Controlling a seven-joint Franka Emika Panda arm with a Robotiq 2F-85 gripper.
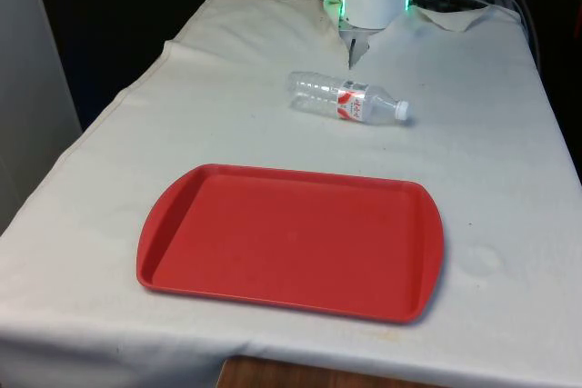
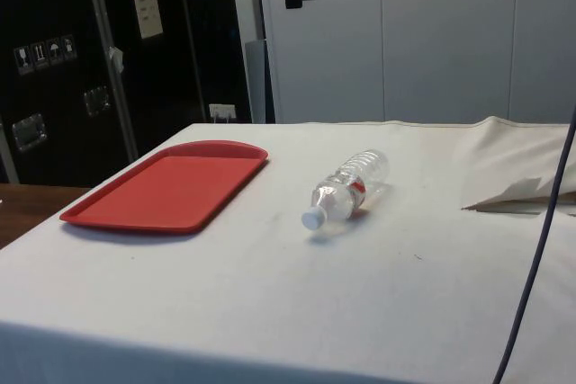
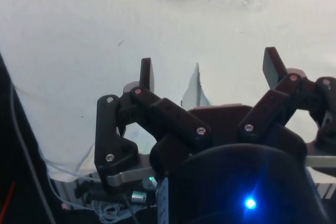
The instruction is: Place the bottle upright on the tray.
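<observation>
Wrist view has my gripper (image 3: 207,72) spread wide, holding nothing, high above the cloth. Beyond it the bottle (image 1: 348,98) lies on its side, cap toward the front view's right, apart from the red tray (image 1: 291,241) nearer the camera.

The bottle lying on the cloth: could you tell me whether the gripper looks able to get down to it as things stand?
Probably yes. The bottle lies on its side on open cloth, apart from the tray, with nothing over it, and the gripper hangs open above.
</observation>
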